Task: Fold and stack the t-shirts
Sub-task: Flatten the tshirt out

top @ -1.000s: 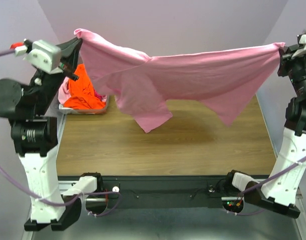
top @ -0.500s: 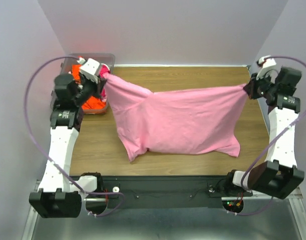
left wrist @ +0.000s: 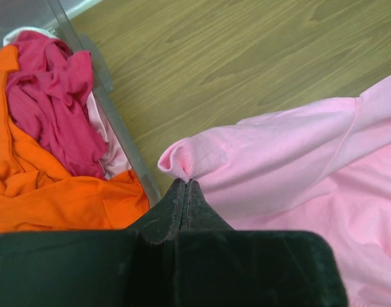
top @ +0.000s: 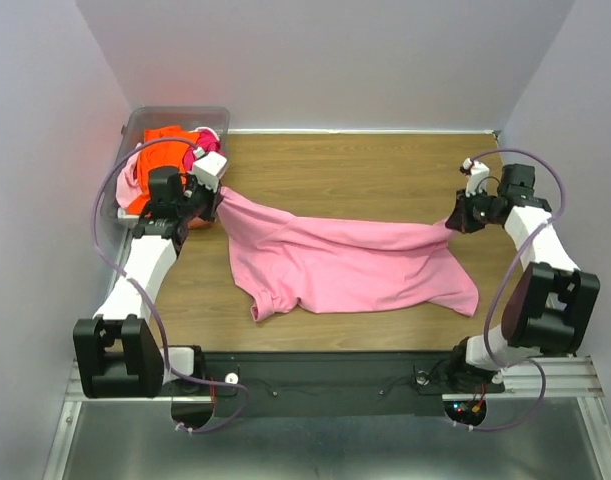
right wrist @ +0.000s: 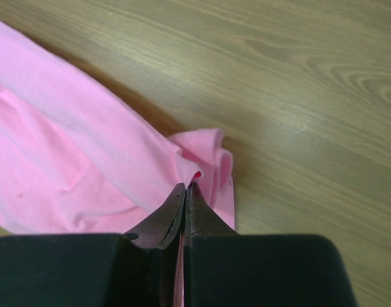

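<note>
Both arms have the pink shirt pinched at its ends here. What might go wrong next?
Slip: the left gripper and right gripper each pinch only a small bunch of the light pink t-shirt, so a tug may pull it free.
Bad fold: the shirt lies rumpled, its near-left corner curled, so folding now would likely come out crooked.
Collision: the left gripper sits right beside the clear plastic bin and could knock it.

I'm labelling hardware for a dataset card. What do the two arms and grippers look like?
The left arm and right arm have white links joined by black joint housings. A thin purple cable loops beside each. The left gripper and right gripper have black fingers tapering to narrow tips.
</note>
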{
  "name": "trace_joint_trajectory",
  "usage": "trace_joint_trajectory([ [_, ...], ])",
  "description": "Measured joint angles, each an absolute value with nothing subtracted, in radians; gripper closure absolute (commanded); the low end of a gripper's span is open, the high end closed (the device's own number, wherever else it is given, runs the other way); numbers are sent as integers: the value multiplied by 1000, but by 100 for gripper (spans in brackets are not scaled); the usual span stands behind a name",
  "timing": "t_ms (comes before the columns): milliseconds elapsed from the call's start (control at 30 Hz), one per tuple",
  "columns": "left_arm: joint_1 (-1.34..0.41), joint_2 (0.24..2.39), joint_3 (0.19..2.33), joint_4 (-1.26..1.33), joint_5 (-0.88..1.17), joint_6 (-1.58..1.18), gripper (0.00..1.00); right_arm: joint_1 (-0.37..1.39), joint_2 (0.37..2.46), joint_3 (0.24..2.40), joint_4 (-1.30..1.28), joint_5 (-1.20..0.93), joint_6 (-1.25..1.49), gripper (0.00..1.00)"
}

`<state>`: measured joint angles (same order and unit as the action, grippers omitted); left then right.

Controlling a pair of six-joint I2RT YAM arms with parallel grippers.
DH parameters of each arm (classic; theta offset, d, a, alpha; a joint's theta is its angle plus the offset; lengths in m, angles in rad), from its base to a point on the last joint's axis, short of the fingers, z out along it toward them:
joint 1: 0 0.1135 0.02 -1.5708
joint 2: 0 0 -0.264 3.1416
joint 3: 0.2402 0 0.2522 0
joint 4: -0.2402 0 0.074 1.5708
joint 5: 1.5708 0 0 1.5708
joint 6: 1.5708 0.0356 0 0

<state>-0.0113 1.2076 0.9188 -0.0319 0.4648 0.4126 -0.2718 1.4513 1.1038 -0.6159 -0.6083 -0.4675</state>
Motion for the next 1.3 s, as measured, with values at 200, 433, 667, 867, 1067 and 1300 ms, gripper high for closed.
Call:
trace_joint_trajectory([
  [200,-11,1338,919,34,431,399,100,-260,1651,1154,-538,-584,-401,93],
  [433,-11,1510,1026,71,373,374,100,-257,1857,1349,-477,-576,-297,35],
  [667,-11,1649,1190,85,356,360,100,-254,1975,1518,-442,-618,-218,30],
  [867,-11,1734,1267,81,344,361,100,-248,2057,1582,-436,-640,-184,37],
  [1067,-11,1781,1291,67,340,361,100,-181,2121,1583,-437,-588,-190,38],
  [1300,-11,1785,1295,59,343,360,100,-92,2146,1585,-434,-477,-247,36],
])
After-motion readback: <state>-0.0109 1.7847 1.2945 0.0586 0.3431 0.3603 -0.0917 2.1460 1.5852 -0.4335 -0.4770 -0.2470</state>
